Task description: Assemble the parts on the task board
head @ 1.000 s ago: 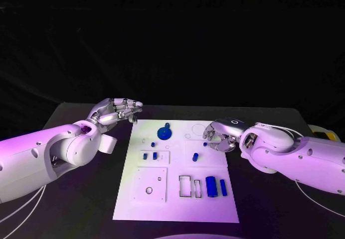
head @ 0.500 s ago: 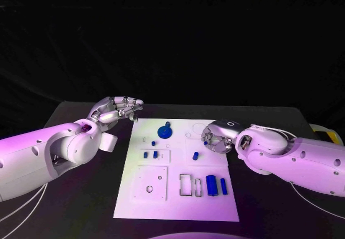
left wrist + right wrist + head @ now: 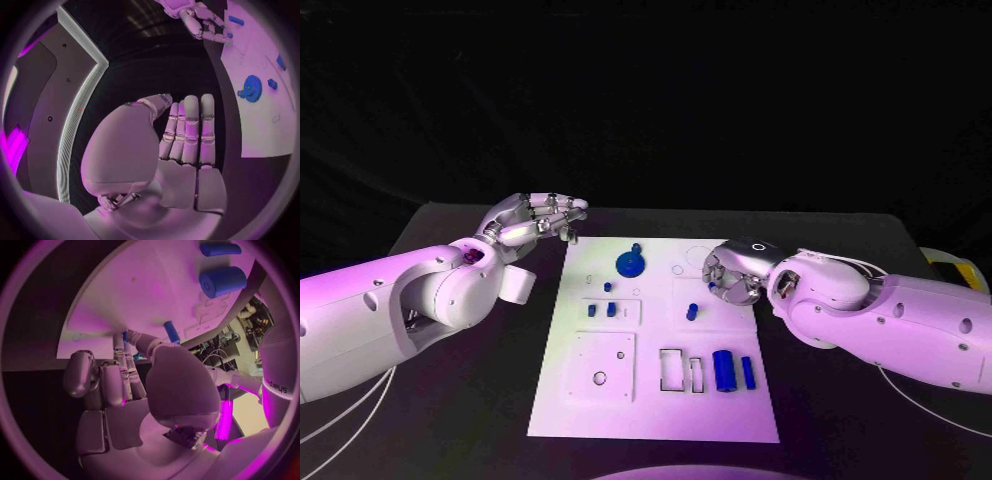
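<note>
1. Nearest on the white task board [image 3: 589, 410] lie two loose parts side by side: a thick blue cylinder [image 3: 724, 371] and a thinner blue rod [image 3: 749, 374] just beside it. Rectangular slot outlines sit next to them, and a raised plate with a round hole [image 3: 603, 369] is to their left.
2. In the middle of the board, a small blue peg [image 3: 691, 312] lies alone, and two short blue pegs [image 3: 600, 312] stand in a small plate further left.
3. The right hand [image 3: 733, 275] hangs over the board's right edge, just beyond the lone peg. Its fingers [image 3: 112, 382] curl down toward the board, and something small and blue shows at their tips. I cannot tell whether they pinch it or merely hover over it.
4. Further back, a round blue knob-like part [image 3: 630, 265] sits near the board's far edge, with faint circular outlines beside it.
5. The left hand [image 3: 531, 222] is held off the board's far left corner, holding nothing. Its fingers [image 3: 190, 130] lie straight and pressed together, with the thumb apart.
6. The step in hand looks like the right hand picking or seating a small part at the board's right side. The next move likely calls for a sure pinch and then alignment over a matching socket.
</note>
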{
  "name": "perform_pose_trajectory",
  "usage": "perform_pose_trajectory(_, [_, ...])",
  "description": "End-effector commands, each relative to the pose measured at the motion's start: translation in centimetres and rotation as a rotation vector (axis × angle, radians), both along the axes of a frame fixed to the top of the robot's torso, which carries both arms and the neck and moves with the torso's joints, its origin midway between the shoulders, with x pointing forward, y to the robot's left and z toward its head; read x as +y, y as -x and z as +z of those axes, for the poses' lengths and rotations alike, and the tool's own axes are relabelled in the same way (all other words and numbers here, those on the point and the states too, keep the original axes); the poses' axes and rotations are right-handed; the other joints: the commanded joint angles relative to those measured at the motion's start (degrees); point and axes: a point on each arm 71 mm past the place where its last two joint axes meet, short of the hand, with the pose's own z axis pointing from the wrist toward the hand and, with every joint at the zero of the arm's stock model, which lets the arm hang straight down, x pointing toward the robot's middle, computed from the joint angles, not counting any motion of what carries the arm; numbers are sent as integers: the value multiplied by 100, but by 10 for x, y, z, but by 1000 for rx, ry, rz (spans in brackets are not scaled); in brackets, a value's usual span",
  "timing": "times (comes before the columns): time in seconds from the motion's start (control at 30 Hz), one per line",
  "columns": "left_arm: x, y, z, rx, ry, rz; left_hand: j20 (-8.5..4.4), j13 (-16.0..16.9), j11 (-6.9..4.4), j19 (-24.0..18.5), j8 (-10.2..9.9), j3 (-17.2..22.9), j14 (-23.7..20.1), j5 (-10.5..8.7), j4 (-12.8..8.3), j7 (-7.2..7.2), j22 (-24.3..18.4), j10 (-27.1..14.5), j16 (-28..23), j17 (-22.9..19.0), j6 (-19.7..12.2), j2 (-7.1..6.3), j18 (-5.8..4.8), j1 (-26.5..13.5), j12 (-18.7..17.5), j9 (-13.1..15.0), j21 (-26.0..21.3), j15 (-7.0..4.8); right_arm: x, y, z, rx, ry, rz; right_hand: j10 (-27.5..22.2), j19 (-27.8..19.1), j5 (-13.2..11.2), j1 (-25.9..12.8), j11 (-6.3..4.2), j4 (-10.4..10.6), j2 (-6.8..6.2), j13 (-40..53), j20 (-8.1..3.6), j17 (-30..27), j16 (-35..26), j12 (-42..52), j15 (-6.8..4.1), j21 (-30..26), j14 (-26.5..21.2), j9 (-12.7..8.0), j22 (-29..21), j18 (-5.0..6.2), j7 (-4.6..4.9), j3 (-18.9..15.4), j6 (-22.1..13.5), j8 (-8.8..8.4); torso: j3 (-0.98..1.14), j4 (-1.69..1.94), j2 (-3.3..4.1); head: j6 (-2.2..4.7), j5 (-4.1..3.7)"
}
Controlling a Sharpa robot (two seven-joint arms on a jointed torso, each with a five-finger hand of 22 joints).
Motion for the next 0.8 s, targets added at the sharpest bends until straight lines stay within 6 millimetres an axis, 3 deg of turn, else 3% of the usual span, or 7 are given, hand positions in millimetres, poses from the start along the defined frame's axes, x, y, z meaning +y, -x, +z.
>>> perform_pose_trajectory(0.03, [-2, 1, 1, 6, 14, -19, 4, -5, 24, 40, 18, -35, 42, -9, -11, 3, -4, -13, -37, -7, -41, 24, 79, -20, -20, 4, -20, 0, 0, 6, -17, 44, 110, 0, -59, 44, -34, 55, -11, -27, 79, -20, 8, 12, 31, -75, -36, 41, 216, 24, 33, -71, -6, 51, 65, 49, -2, 2, 0, -14, -6])
perform_pose_trajectory(0.43, [-2, 1, 0, 17, 9, -20, 6, -27, 41, 60, 9, -49, 35, -6, -34, 20, -25, -53, -47, -10, -64, 26, 77, 1, -53, 3, -46, 10, 5, 11, -20, 15, 190, 17, 88, 118, -28, 116, -67, -144, 173, 22, -21, 42, 91, -79, -79, 240, 215, 153, 246, -109, -73, 163, 258, 217, -3, 5, -2, -39, -26])
perform_pose_trajectory(0.8, [-2, 2, -1, 34, 5, -30, 19, -73, 73, 72, -8, -69, 6, 0, -50, 48, -55, -132, -70, -18, -104, 27, 73, 10, -121, 0, -89, 34, 9, 12, -13, -71, 137, 9, 210, 204, 102, 122, -93, -232, 279, 49, -55, 116, 177, -111, -106, 437, 236, 240, 448, -149, -89, 408, 267, 275, -2, 4, 0, -26, -19])
